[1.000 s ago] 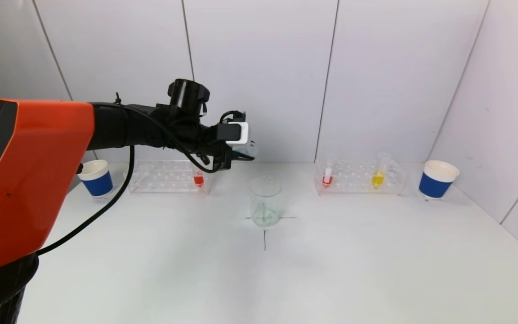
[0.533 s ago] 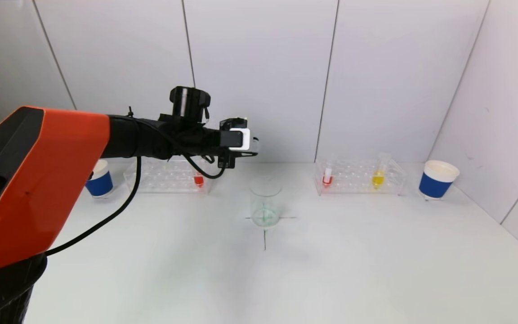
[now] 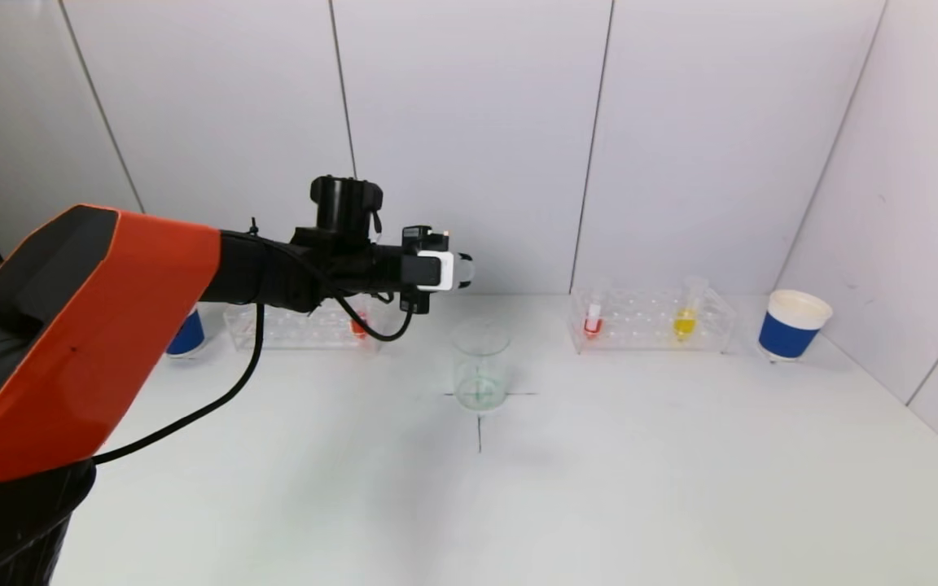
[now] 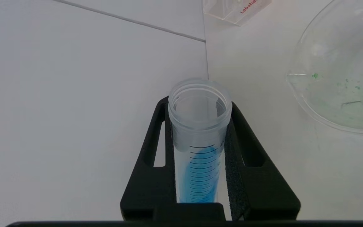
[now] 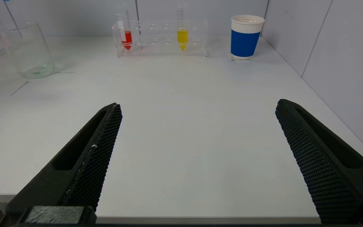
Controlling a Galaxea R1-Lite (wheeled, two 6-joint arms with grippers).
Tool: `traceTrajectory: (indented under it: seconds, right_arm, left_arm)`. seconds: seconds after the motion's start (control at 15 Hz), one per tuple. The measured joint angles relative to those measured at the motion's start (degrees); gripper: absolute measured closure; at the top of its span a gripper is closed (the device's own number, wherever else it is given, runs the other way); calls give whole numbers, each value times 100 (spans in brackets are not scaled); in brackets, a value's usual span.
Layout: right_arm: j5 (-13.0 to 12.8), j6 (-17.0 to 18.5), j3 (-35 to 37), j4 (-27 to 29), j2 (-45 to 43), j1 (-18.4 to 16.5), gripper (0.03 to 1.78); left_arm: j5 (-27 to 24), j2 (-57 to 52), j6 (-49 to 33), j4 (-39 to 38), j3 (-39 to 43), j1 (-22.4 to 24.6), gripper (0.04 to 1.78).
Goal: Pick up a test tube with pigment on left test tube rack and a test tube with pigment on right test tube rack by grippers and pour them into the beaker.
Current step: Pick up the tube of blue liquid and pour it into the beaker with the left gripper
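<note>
My left gripper (image 3: 459, 272) hangs in the air above and just left of the glass beaker (image 3: 479, 365), shut on a clear test tube (image 4: 199, 132) holding blue pigment. The tube lies tilted, its open mouth pointing away from the wrist; the blue pigment sits well short of the rim. The beaker (image 4: 342, 72) carries green traces and lies off to one side of the tube's mouth. The left rack (image 3: 298, 327) holds a red tube (image 3: 359, 326). The right rack (image 3: 652, 322) holds a red tube (image 3: 593, 320) and a yellow tube (image 3: 685, 319). My right gripper (image 5: 198, 107) stands open over the table's near edge.
A blue-and-white paper cup (image 3: 793, 325) stands right of the right rack, and another cup (image 3: 186, 334) sits left of the left rack, partly behind my left arm. A black cross (image 3: 479, 423) marks the table under the beaker. White wall panels close the back and right side.
My left arm has dropped a little and reached slightly right toward the beaker, rolling the wrist so the held tube tips further over. The right gripper has not moved.
</note>
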Motion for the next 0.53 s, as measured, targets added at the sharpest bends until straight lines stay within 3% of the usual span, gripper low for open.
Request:
traceTrajectory:
  seconds: [0.53]
  right_arm:
    - [0, -2, 0, -2, 0, 1, 4]
  left_arm:
    - [-226, -32, -66, -1104, 516, -23, 137]
